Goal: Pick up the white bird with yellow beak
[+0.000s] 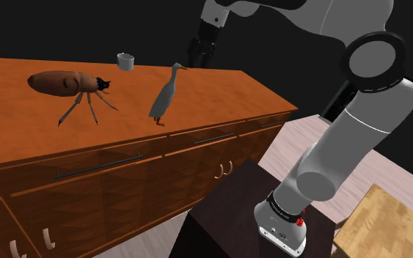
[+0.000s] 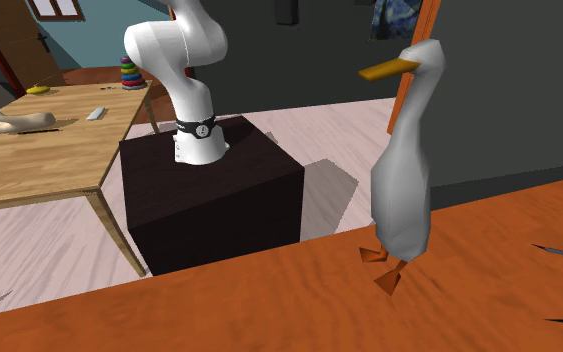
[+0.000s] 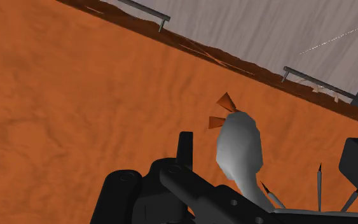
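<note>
Shoulder view is showing the pale grey-white bird (image 1: 166,95) standing upright on the orange-brown counter (image 1: 21,135), near the counter's front edge and above its drawers (image 1: 124,176). The second exterior view is confirming the yellow-orange beak (image 2: 389,68) and the orange feet planted on the counter top. The gripper (image 1: 201,53) is hanging over the counter, higher than the bird's head and touching nothing. In the wrist view the black fingers (image 3: 185,149) are standing spread apart and are pinching nothing. The bird's body is appearing below them, nearer to one finger than to the other and not in contact with either. A brown beetle-like figure (image 1: 69,84) and a small white cup (image 1: 126,61) are also resting on the counter, both apart from the bird. Judging from these positions, the task is at the approach stage: no grasp is being made and the bird is not being lifted. What appears to be remaining is lowering toward the counter, centring the spread fingers about the bird, closing them and raising it off the counter.
</note>
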